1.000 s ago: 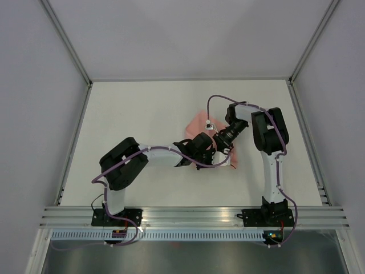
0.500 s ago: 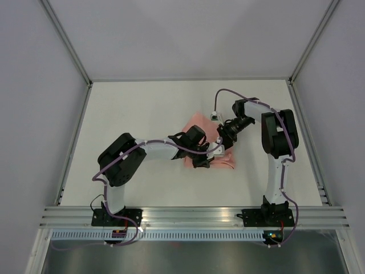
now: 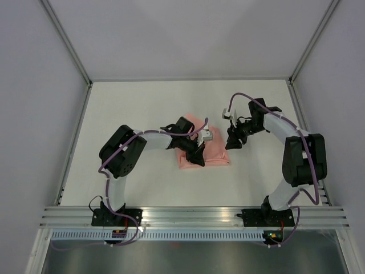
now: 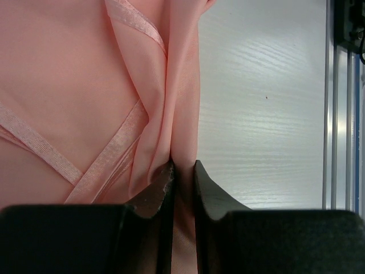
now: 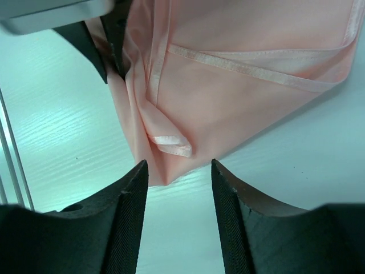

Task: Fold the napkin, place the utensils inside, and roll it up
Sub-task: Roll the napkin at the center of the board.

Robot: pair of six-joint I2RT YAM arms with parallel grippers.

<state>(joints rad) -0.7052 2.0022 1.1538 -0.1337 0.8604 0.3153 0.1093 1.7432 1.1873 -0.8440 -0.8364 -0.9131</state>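
**Left pinch on the fold, right jaws waiting, no fork in sight**

The left gripper (image 4: 183, 171) has its jaws clenched on a gathered ridge of the napkin (image 3: 217, 155). The cloth is nipped between them and spreads ahead of the jaws and off to one side in loose layers, with hemmed edges crossing. The right gripper (image 5: 177, 165) hangs with its jaws parted and nothing between them. A folded corner of the napkin lies just ahead of that gap, resting on the white tabletop (image 3: 131, 108).

The step in hand looks like the fold, not yet tidy. To do it well, the pinched edge should travel low over the tabletop so the layer lies flat instead of bunching. It should be let go only once it lines up with the layer beneath. Thin, sheeny cloth will probably slide, so the right jaws could press down on the corner ahead of them as an anchor. The wrinkled ridge beside the left jaws likely needs smoothing before anything is laid inside.

Counted: one napkin; two grippers, one clenched and one released; no fork in any view, and I cannot tell whether it is hidden under the cloth or lies out of view
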